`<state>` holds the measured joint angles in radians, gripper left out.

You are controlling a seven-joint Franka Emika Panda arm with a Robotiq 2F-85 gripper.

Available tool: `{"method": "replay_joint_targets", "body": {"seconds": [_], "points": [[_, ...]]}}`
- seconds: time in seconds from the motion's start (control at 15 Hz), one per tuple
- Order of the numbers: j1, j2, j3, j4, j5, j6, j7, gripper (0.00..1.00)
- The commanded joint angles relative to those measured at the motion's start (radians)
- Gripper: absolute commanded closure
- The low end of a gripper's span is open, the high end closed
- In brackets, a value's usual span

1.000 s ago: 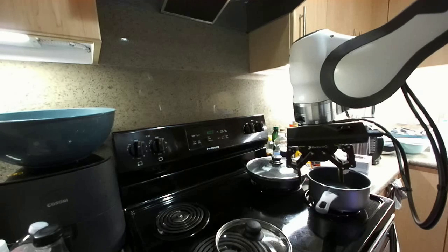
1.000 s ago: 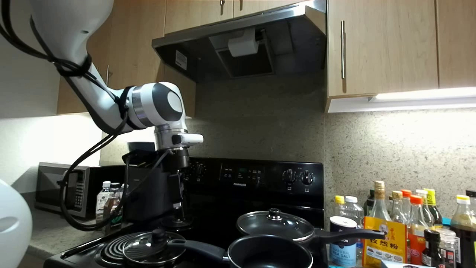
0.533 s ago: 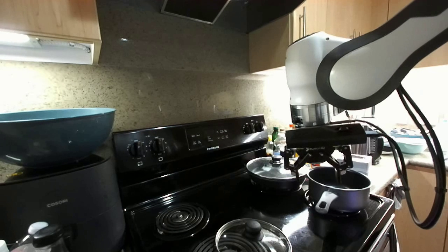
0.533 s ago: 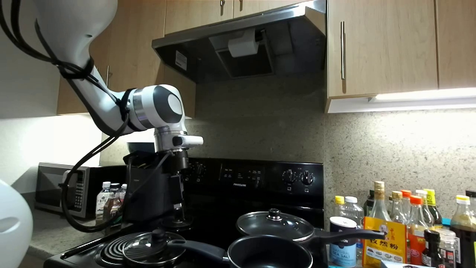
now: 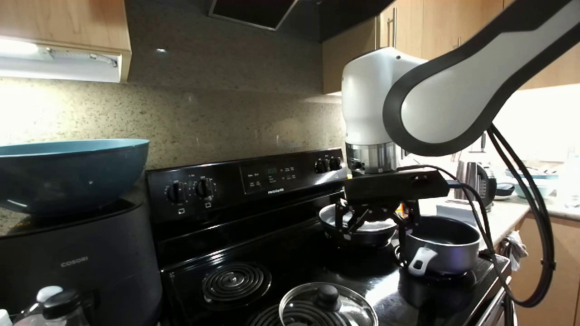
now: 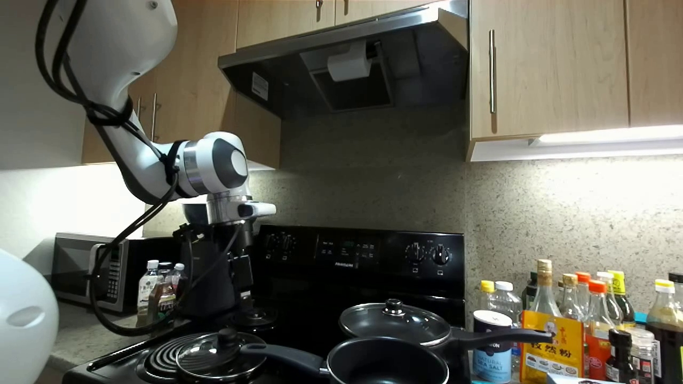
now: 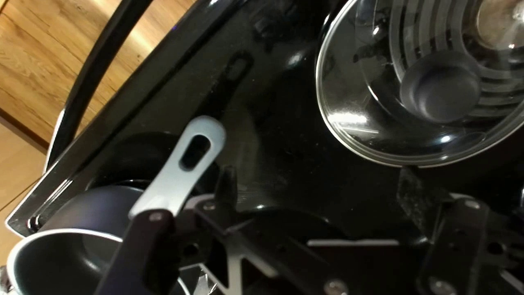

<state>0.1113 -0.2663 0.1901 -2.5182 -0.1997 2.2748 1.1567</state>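
White lettering spells FRIGIDAIRE on the back panel (image 5: 231, 199) of the black stove (image 5: 312, 262), below a display (image 5: 272, 170) whose green digits I can't make out. At the stove's side, a dark appliance (image 5: 86, 285) is marked COSORI and carries a blue bowl (image 5: 74, 176) on top. In an exterior view, a canister (image 6: 492, 352) reads NATURAL SEA SALT beneath a word ending in ON, and the orange-yellow packet (image 6: 555, 354) beside it bears Chinese characters; the long handle (image 6: 496, 336) of a lidded frying pan (image 6: 395, 325) cuts across the front of both. Print on the bottles (image 6: 598, 309) behind is too small to read. Nearest the gripper (image 7: 319, 188) is a saucepan (image 5: 453, 262) standing on the stove near the frying pan; in the wrist view its own handle (image 7: 172, 184) lies just beside one of the fingers (image 7: 226, 186), though whether they touch I can't tell. The fingers are released, spread wide, with dark stovetop showing between them. A glass lid (image 5: 335, 315) lies over a coil burner (image 5: 267, 315), apart from the saucepan. In an exterior view the gripper blocks part of the frying pan from sight, and cables (image 5: 547, 265) hang in a loop in front of a wooden cabinet (image 5: 564, 276).
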Motion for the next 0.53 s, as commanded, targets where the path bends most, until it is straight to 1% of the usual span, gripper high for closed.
{"method": "replay_joint_targets", "body": {"seconds": [0.0, 0.2, 0.33, 0.47], "points": [[-0.014, 0.003, 0.013, 0.004, 0.006, 0.000, -0.009, 0.00], [-0.014, 0.004, 0.013, 0.005, 0.006, 0.000, -0.013, 0.00], [0.008, 0.055, 0.013, 0.043, 0.033, 0.004, -0.082, 0.00], [0.022, 0.105, 0.022, 0.087, 0.036, -0.010, -0.140, 0.00]]}}
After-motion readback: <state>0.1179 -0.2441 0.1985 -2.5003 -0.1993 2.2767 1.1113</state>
